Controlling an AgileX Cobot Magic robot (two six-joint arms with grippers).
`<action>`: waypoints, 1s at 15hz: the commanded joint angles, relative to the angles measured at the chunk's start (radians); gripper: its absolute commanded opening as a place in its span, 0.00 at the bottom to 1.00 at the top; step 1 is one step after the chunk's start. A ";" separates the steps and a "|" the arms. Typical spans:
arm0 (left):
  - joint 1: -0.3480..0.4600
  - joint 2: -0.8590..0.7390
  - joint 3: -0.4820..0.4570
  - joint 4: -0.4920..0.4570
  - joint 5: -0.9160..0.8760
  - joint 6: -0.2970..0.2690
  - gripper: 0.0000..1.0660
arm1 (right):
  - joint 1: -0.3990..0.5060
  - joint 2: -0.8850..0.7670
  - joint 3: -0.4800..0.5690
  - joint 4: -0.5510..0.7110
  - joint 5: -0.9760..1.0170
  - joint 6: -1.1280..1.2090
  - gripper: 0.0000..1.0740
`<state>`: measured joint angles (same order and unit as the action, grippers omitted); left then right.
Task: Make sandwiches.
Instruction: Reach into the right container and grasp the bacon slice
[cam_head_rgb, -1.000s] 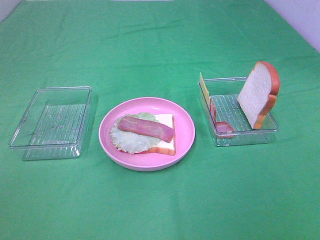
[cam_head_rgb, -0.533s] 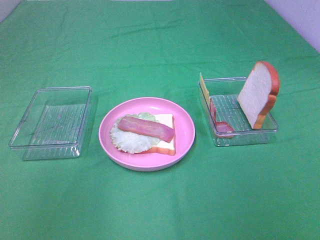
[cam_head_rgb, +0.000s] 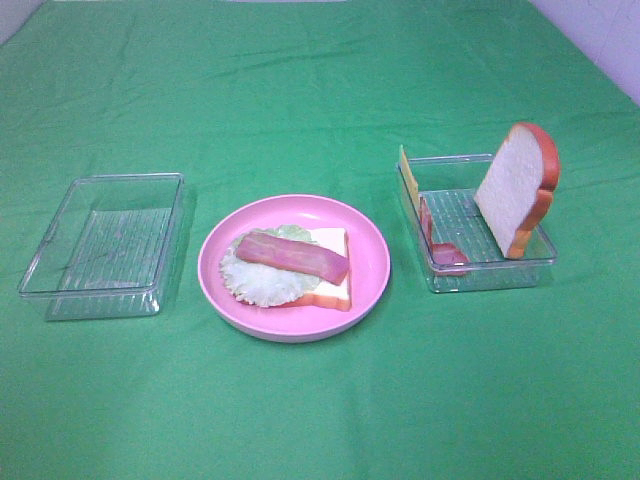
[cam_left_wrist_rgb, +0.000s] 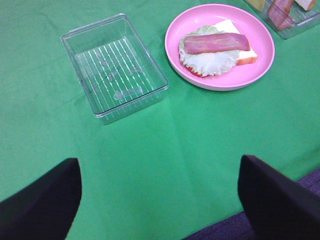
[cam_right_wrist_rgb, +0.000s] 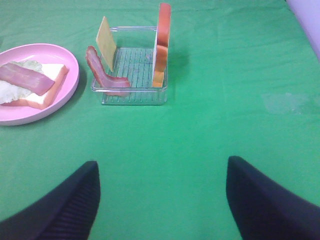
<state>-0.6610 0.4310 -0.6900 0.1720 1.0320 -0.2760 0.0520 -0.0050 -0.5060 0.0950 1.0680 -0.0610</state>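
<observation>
A part-built sandwich lies on the pink plate (cam_head_rgb: 372, 252): a white bread slice (cam_head_rgb: 336, 290), pale green lettuce (cam_head_rgb: 255, 285) and one bacon strip (cam_head_rgb: 292, 257) on top. In the right clear tray (cam_head_rgb: 490, 274) a second bread slice (cam_head_rgb: 512, 190) stands on edge, with a yellow cheese slice (cam_head_rgb: 408, 172) and another bacon strip (cam_head_rgb: 447, 255). Neither arm shows in the high view. My left gripper (cam_left_wrist_rgb: 160, 165) hangs open over bare cloth, short of the plate (cam_left_wrist_rgb: 260, 60). My right gripper (cam_right_wrist_rgb: 162, 167) is open too, some way back from the tray (cam_right_wrist_rgb: 132, 95).
An empty clear tray (cam_head_rgb: 100, 245) sits left of the plate, also seen as the ribbed tray (cam_left_wrist_rgb: 115, 67) in the left wrist view. Green cloth (cam_head_rgb: 320, 400) covers the whole table, with wide bare stretches in front and behind.
</observation>
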 joint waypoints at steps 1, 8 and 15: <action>-0.002 -0.116 0.077 -0.001 -0.037 0.033 0.75 | -0.005 -0.015 0.002 -0.004 -0.009 -0.008 0.63; -0.002 -0.319 0.161 -0.147 -0.001 0.183 0.75 | -0.005 0.076 -0.018 -0.001 -0.045 -0.008 0.63; -0.002 -0.352 0.191 -0.265 0.015 0.314 0.75 | -0.005 0.541 -0.027 0.212 -0.349 -0.042 0.63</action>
<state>-0.6610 0.0870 -0.5020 -0.0910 1.0520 0.0390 0.0520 0.6120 -0.5310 0.3390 0.7230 -0.1140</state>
